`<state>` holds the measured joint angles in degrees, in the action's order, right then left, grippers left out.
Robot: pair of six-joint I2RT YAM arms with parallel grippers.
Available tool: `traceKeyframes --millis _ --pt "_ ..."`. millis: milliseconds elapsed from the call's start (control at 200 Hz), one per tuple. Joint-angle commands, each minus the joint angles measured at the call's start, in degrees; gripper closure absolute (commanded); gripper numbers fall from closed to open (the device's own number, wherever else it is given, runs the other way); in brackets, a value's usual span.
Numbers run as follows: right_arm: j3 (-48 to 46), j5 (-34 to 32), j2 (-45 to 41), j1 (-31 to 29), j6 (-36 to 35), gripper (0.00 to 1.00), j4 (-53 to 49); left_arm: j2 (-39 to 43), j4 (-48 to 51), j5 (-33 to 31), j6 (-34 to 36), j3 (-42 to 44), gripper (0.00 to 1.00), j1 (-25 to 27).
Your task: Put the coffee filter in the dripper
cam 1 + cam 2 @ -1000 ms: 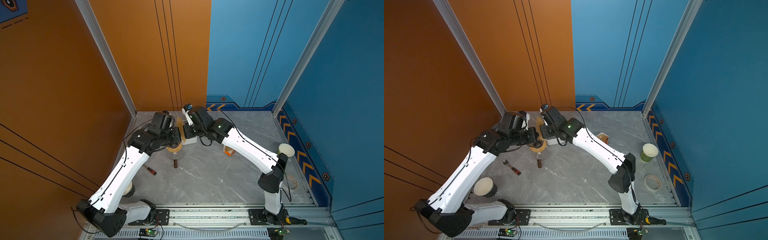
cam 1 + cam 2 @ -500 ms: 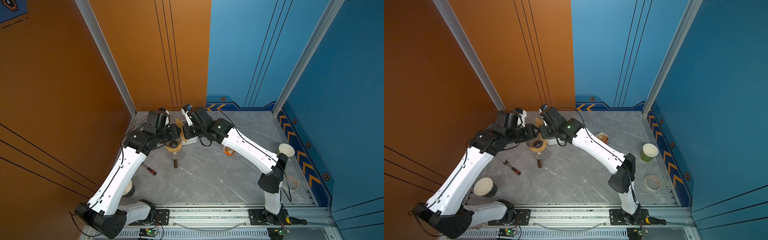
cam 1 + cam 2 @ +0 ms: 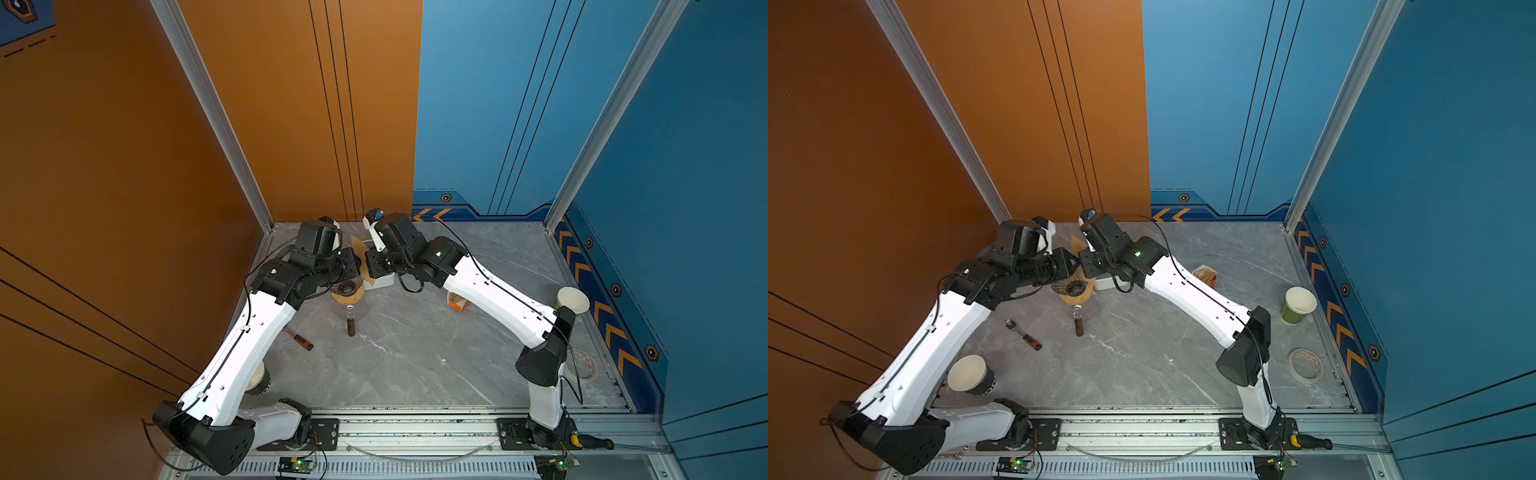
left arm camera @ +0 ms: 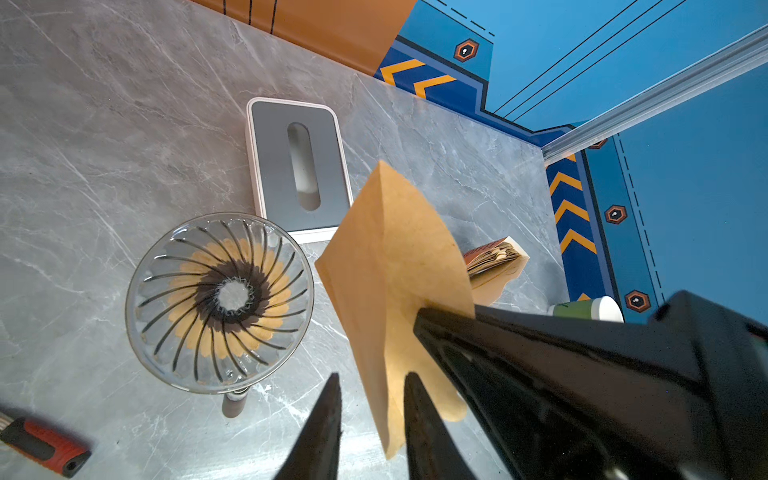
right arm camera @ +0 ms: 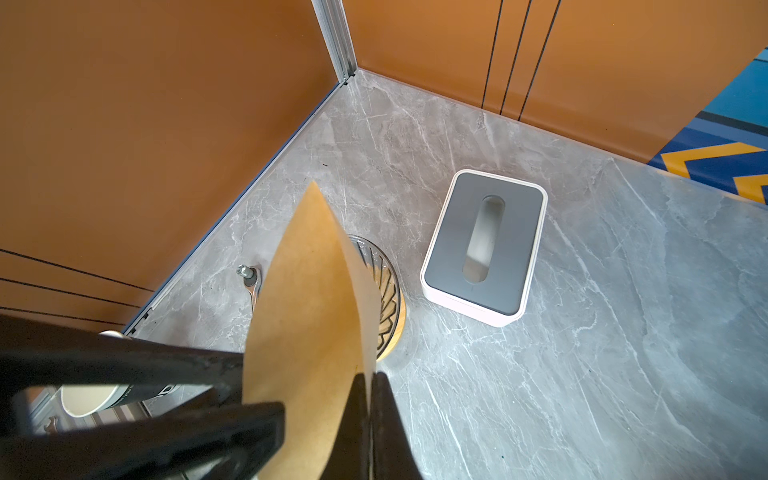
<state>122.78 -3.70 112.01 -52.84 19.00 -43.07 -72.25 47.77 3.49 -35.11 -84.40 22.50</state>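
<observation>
Clamping coffee filter point(image 4: 390, 270) by edge in right gripper point(image 5: 370, 399), aloft beside dripper point(image 4: 220, 303), not in yet; with left gripper point(image 4: 372, 376) parted at its other edge. Likely featherlight, floppy, tearable: pinch rim gently.

I saw the tan paper cone coffee filter point(image 4: 390, 266) hanging above the grey marble table point(image 4: 104, 124), beside the dark ribbed see-through dripper point(image 4: 220, 303). The white slotted-lid box point(image 4: 297, 166) stood just right of the dripper, and the red-handled ratchet wrench lay front-left.
</observation>
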Motion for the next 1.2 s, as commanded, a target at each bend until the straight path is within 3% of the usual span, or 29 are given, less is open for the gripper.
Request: traceKeyframes --millis 0,566,1197 --pt "2.4 0.2 -0.1 -0.3 -0.4 1.00 -1.1 -1.2 0.9 -1.2 1.5 -0.1 0.76 -0.5" --pt "6.1 2.7 3.6 -0.3 -0.3 1.00 -3.4 -1.9 6.9 -2.5 4.7 -3.6 0.87 -5.1" --pt "9.7 3.7 8.4 0.0 1.7 0.99 -5.5 -3.5 9.7 -0.1 7.2 -2.3 0.90 -7.8"
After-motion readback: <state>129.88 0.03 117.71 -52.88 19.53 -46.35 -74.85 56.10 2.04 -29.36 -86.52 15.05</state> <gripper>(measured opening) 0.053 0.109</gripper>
